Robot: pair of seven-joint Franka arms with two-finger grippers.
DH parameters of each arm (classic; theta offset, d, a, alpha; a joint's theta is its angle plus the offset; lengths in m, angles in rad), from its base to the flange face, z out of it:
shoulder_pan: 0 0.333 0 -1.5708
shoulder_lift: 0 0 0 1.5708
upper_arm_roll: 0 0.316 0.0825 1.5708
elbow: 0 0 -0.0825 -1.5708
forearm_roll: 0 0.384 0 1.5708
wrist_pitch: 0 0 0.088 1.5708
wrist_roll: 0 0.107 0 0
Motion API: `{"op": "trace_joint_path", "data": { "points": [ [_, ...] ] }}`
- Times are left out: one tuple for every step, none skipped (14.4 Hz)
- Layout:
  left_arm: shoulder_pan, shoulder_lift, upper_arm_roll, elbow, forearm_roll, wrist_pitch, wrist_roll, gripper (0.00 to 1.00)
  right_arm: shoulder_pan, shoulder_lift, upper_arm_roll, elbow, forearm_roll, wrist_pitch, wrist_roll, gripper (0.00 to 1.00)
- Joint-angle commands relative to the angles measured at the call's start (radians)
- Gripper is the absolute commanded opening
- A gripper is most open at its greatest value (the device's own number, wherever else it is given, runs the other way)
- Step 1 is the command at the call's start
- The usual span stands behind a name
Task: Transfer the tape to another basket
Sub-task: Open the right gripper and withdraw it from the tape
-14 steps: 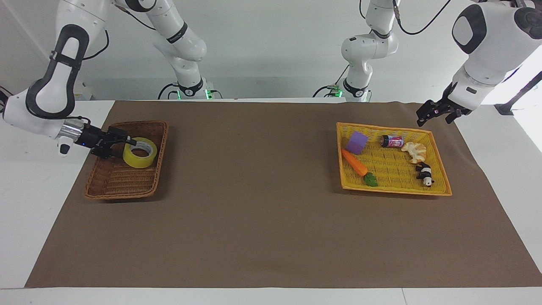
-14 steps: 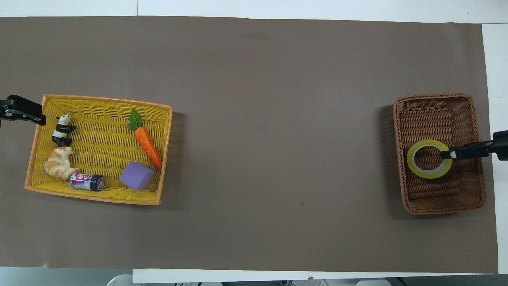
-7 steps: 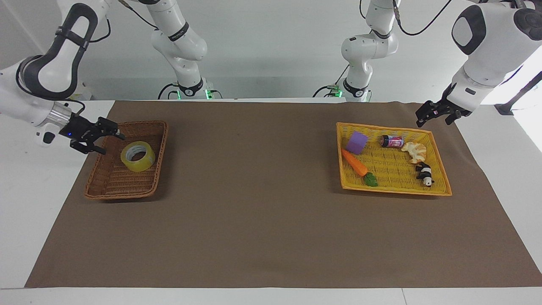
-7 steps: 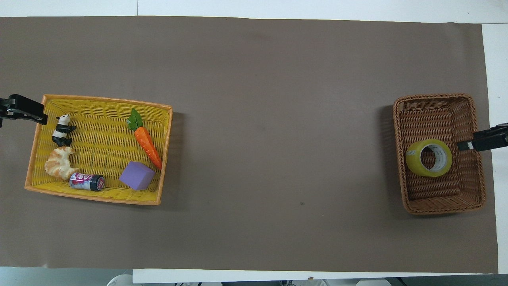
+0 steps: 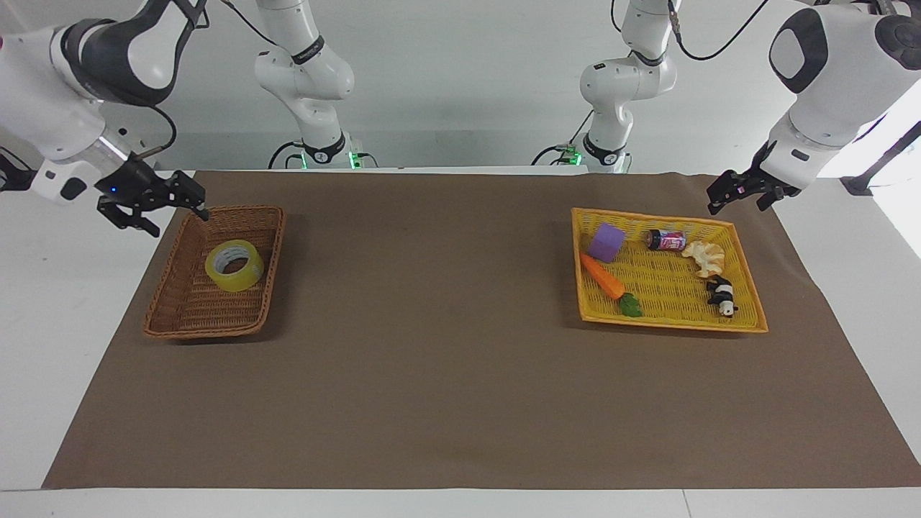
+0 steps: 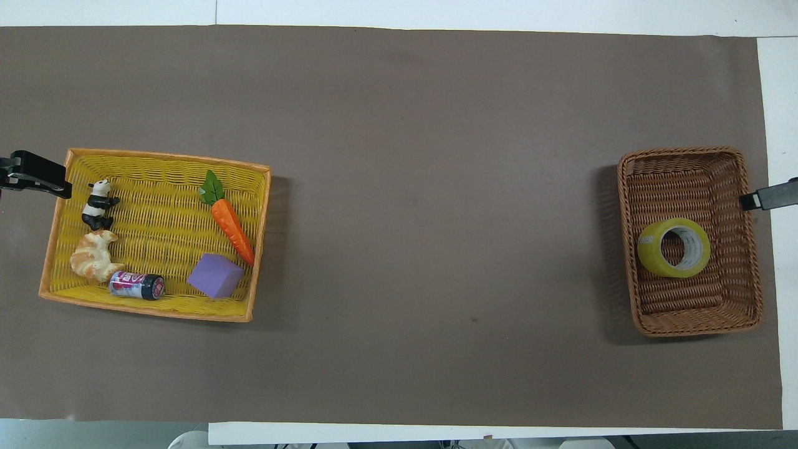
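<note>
Brown wicker forms the basket point(image 5: 209, 277) at my right arm's end of the desk point(image 5: 446, 403), and the tape point(image 5: 234, 265) lies inside it, tilted on its side with the whitish core showing, up against the wall facing the middle of the mat. My right hand point(image 5: 167, 205) hangs over the basket's outer long side, fingers spread and grasping nothing; in the overhead view only its tip point(image 6: 768, 199) shows at the basket's rim. My left hand point(image 5: 741, 191) waits, likewise spread and empty, over the corner of the yellow basket point(image 5: 748, 327) at the other end.

I judge the transfer done, so the step in hand is the retreat. To do it well I lift clear of the sloping wicker rim before swinging away, so no finger catches the weave and drags the basket, and I keep the hand unclenched so nothing is picked up again.

Edges: the brown basket sits close to the border of the brown mat point(image 6: 399, 93), with white desk just beside it, so little room lies outward. The wide bare mat between the two baskets is open. The yellow basket holds a carrot point(image 5: 603, 278), a purple block point(image 5: 606, 242), a can point(image 5: 667, 239), a pastry point(image 5: 704, 257) and a panda figure point(image 5: 722, 296), all well apart from the tape.
</note>
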Motion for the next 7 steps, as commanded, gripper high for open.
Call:
{"op": "trace_joint_path", "data": {
  "points": [
    [-0.001, -0.010, 0.002, -0.004, 0.020, -0.014, 0.003, 0.99, 0.019, 0.014, 0.012, 0.088, -0.054, -0.117, 0.220, 1.00],
    [-0.001, -0.010, 0.002, -0.004, 0.020, -0.014, 0.003, 0.99, 0.010, 0.013, 0.042, 0.091, -0.065, -0.122, 0.261, 1.00],
    [-0.001, -0.010, 0.002, -0.004, 0.020, -0.014, 0.003, 0.99, 0.017, 0.005, 0.059, 0.092, -0.082, -0.148, 0.276, 1.00],
    [-0.001, -0.010, 0.002, -0.004, 0.020, -0.014, 0.003, 0.99, 0.019, 0.007, 0.067, 0.100, -0.093, -0.146, 0.304, 1.00],
    [-0.001, -0.010, 0.002, -0.004, 0.020, -0.014, 0.003, 0.99, 0.019, 0.014, 0.069, 0.121, -0.091, -0.128, 0.317, 1.00],
    [-0.001, -0.010, 0.002, -0.004, 0.020, -0.014, 0.003, 0.99, 0.032, 0.016, 0.070, 0.135, -0.093, -0.129, 0.317, 1.00],
    [-0.001, -0.010, 0.002, -0.004, 0.020, -0.014, 0.003, 0.99, 0.058, 0.020, 0.072, 0.146, -0.102, -0.132, 0.317, 1.00]
  ]
}}
